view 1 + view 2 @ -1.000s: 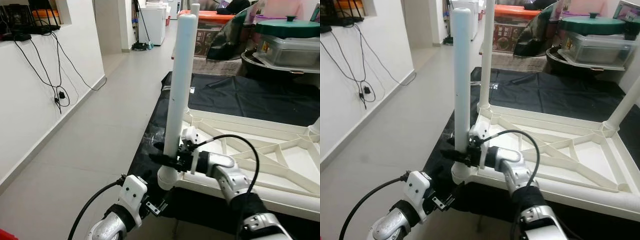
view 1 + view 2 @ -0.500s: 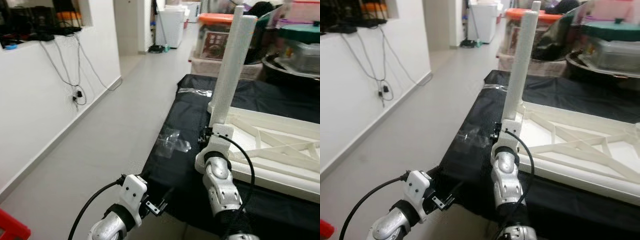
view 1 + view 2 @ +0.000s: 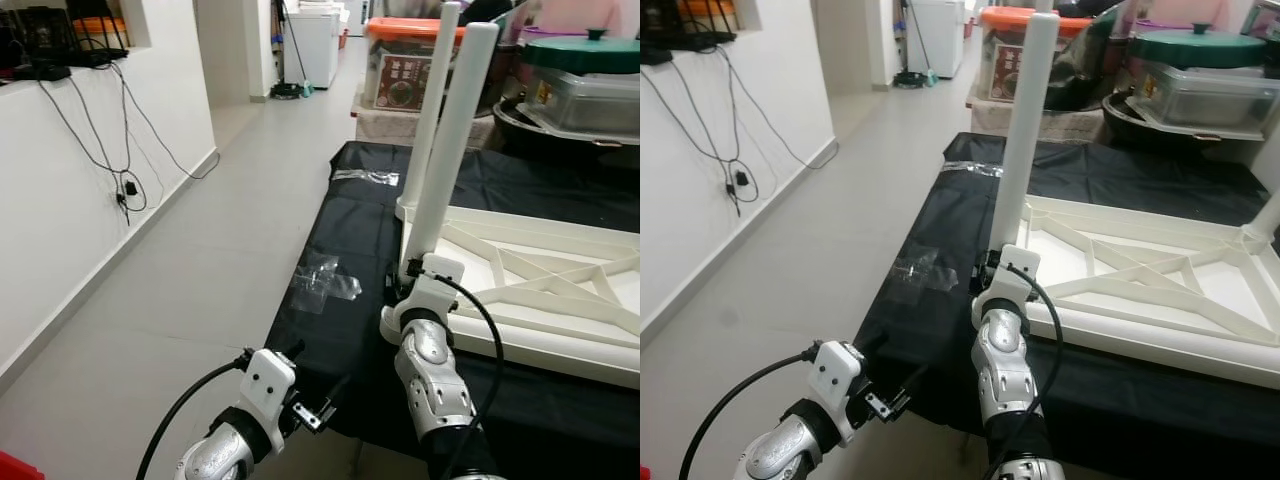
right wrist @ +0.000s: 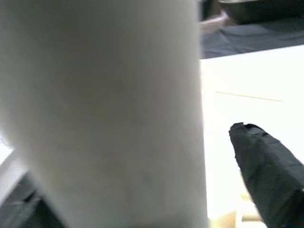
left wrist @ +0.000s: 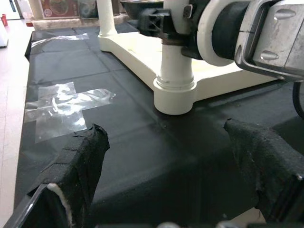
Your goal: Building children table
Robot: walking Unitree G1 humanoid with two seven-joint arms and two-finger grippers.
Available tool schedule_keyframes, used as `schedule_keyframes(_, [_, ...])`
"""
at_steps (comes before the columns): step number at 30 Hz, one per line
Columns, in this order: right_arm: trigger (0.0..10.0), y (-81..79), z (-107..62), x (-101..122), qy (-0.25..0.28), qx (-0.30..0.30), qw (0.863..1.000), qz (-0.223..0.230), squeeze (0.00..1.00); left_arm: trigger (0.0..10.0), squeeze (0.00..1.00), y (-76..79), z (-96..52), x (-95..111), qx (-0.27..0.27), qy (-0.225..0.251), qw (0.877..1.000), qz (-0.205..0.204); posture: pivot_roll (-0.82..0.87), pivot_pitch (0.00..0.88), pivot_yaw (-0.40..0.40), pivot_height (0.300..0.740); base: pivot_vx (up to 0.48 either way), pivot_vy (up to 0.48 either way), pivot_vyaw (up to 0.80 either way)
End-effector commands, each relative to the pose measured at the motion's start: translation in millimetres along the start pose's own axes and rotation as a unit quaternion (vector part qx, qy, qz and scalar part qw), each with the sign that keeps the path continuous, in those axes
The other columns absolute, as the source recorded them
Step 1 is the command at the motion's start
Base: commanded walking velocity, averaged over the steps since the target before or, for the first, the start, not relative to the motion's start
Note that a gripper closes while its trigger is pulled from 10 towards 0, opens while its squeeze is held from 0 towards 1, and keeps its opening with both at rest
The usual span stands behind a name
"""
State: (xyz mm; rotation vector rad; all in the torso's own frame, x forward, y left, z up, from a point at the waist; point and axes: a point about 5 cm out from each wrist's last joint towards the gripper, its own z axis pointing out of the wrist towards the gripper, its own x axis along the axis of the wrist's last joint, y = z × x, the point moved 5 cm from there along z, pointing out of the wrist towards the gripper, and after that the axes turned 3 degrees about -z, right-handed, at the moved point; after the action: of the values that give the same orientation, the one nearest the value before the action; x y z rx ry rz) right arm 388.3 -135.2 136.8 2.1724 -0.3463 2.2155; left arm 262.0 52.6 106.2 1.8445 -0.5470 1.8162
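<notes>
Nearest the camera, low on the robot's left, the left hand (image 5: 175,180) hangs low over the black cloth (image 3: 345,265) just inside its near edge, its two padded fingers (image 5: 76,166) spread wide apart with nothing between them. Its wrist view looks along the cloth to the near corner socket of the upturned white table frame (image 3: 1140,300), which sits a little in from that cloth edge.

Just beyond, the right hand (image 3: 400,285) reaches forward to that same corner and sits at the base of the near table leg (image 3: 445,140), which stands upright in the socket. In the right wrist view the leg is pressed close and one black finger (image 4: 266,166) shows beside it; whether the fingers are clamped on the leg cannot be told.

A patch of clear tape (image 3: 322,285) lies on the cloth left of the corner. A second leg (image 3: 430,100) stands upright at the next corner farther back along the frame's left edge.

Left of the cloth, the floor runs open as a wide corridor to the white wall (image 3: 60,200), where black cables (image 3: 125,150) hang. Behind the frame, storage boxes (image 3: 405,65) and a green-lidded container (image 3: 585,85) close off the far side.
</notes>
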Motion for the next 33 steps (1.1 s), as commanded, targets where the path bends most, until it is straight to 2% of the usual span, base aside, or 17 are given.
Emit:
schedule_keyframes(1, [10.0,-20.3,2.7,9,0.012,0.045,0.998,0.035,0.0,10.0,0.0,0.0,-1.1,-3,0.001,-0.005,1.0,-0.011,0.02,0.0,-0.026,0.74,0.0,0.0,0.0])
schedule_keyframes(4, [10.0,-34.4,7.2,14,0.011,0.188,0.981,0.037,0.0,10.0,0.0,-0.2,-0.8,-3,0.001,-0.005,1.0,-0.01,0.02,0.0,-0.027,0.74,0.0,0.0,0.0])
schedule_keyframes(9, [10.0,-40.5,7.2,12,-0.018,0.29,0.956,0.042,0.0,10.0,0.0,-0.1,-0.6,-4,0.0,-0.006,1.0,-0.01,0.02,0.0,-0.025,0.74,0.0,0.0,0.0])
schedule_keyframes(13, [10.0,-58.0,-5.5,22,-0.028,0.425,0.903,0.055,0.0,10.0,0.0,0.1,-0.1,-5,-0.001,-0.006,1.0,-0.01,0.03,0.0,-0.028,0.74,0.0,0.0,0.0])
schedule_keyframes(15, [10.0,-60.5,-7.6,23,-0.029,0.442,0.894,0.058,0.0,10.0,0.0,0.1,0.0,-5,-0.001,-0.006,1.0,-0.01,0.03,0.0,-0.028,0.74,0.0,0.0,0.0])
schedule_keyframes(16, [10.0,-63.6,-10.1,24,-0.032,0.465,0.883,0.059,0.0,10.0,0.0,0.2,0.1,-5,-0.001,-0.006,1.0,-0.01,0.03,0.0,-0.029,0.74,0.0,0.0,0.0])
schedule_keyframes(17, [10.0,-69.6,-17.9,25,-0.04,0.511,0.857,0.058,0.0,10.0,0.0,0.4,0.2,-5,-0.001,-0.006,1.0,-0.009,0.03,0.0,-0.032,0.74,0.0,0.0,0.0])
schedule_keyframes(18, [10.0,-69.6,-17.9,25,-0.04,0.511,0.857,0.058,0.0,10.0,0.0,0.4,0.2,-5,-0.001,-0.006,1.0,-0.009,0.03,0.0,-0.032,0.74,0.0,0.0,0.0])
schedule_keyframes(21, [10.0,-77.7,-39.0,20,-0.066,0.614,0.785,0.051,0.0,10.0,0.0,1.0,0.4,-5,-0.001,-0.006,1.0,-0.009,0.03,0.0,-0.033,0.74,0.0,0.0,0.0])
schedule_keyframes(23, [10.0,-77.7,-39.0,20,-0.066,0.614,0.785,0.051,0.0,10.0,0.0,1.0,0.4,-5,-0.001,-0.006,1.0,-0.009,0.03,0.0,-0.033,0.74,0.0,0.0,0.0])
schedule_keyframes(24, [10.0,-78.9,-51.9,12,-0.09,0.662,0.744,0.037,0.0,10.0,0.0,1.8,0.5,-5,-0.001,-0.006,1.0,-0.01,0.04,0.0,-0.037,0.74,0.0,0.0,0.0])
schedule_keyframes(25, [10.0,-78.9,-51.9,12,-0.09,0.662,0.744,0.037,0.0,10.0,0.0,1.8,0.5,-5,-0.001,-0.006,1.0,-0.01,0.04,0.0,-0.037,0.74,0.0,0.0,0.0])
schedule_keyframes(26, [10.0,-78.8,-55.8,10,-0.096,0.675,0.731,0.033,0.0,10.0,0.0,2.1,0.5,-5,-0.001,-0.006,1.0,-0.01,0.04,0.0,-0.037,0.74,0.0,0.0,0.0])
schedule_keyframes(28, [10.0,-80.4,-57.9,8,-0.101,0.683,0.722,0.029,0.0,10.0,0.0,2.4,0.4,-5,-0.001,-0.006,1.0,-0.01,0.04,0.0,-0.039,0.74,0.0,0.0,0.0])
schedule_keyframes(31, [10.0,-82.6,-58.3,7,-0.103,0.686,0.72,0.029,0.0,10.0,0.0,2.6,0.2,-5,-0.001,-0.006,1.0,-0.011,0.04,0.0,-0.039,0.74,0.0,0.0,0.0])
schedule_keyframes(32, [0.0,-84.1,-58.1,6,-0.105,0.687,0.719,0.029,0.0,10.0,0.0,2.8,0.1,-6,-0.001,-0.006,1.0,-0.011,0.04,0.0,-0.039,0.74,0.0,0.0,0.0])
schedule_keyframes(33, [0.0,-84.1,-58.1,6,-0.105,0.687,0.719,0.029,0.0,10.0,0.0,2.8,0.1,-6,-0.001,-0.006,1.0,-0.011,0.04,0.0,-0.039,0.74,0.0,0.0,0.0])
